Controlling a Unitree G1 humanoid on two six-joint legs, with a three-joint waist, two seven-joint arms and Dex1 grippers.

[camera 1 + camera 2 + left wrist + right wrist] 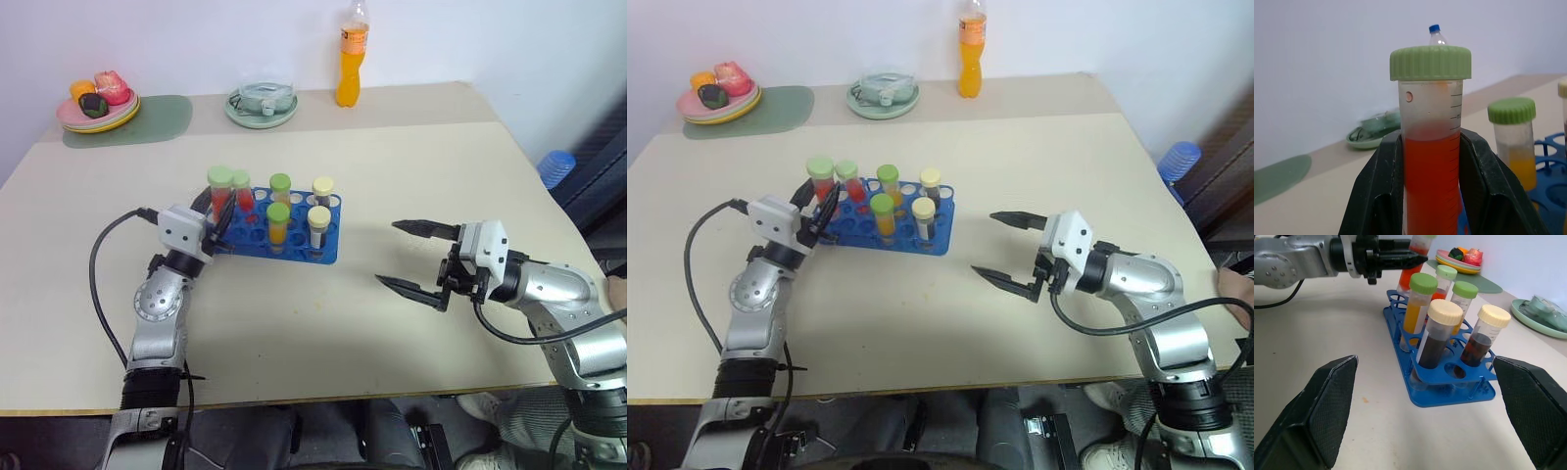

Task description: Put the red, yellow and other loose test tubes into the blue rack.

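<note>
The blue rack (294,240) stands mid-table with several capped test tubes upright in it: a red one (243,193), yellow-orange ones (278,225) and dark ones with cream caps (318,228). My left gripper (217,217) is shut on another red test tube (1430,161) with a pale green cap. It holds the tube nearly upright at the rack's left end. The tube's lower end is hidden by the fingers (1376,196). My right gripper (387,253) hangs open and empty to the right of the rack, clear of it, with its fingers (1327,401) spread wide.
An orange drink bottle (352,61) stands at the back edge. A pale green dish (262,104) and a plate of toy food (98,106) on a green mat (157,122) are at the back left. A person's hand (1236,286) shows at the right edge.
</note>
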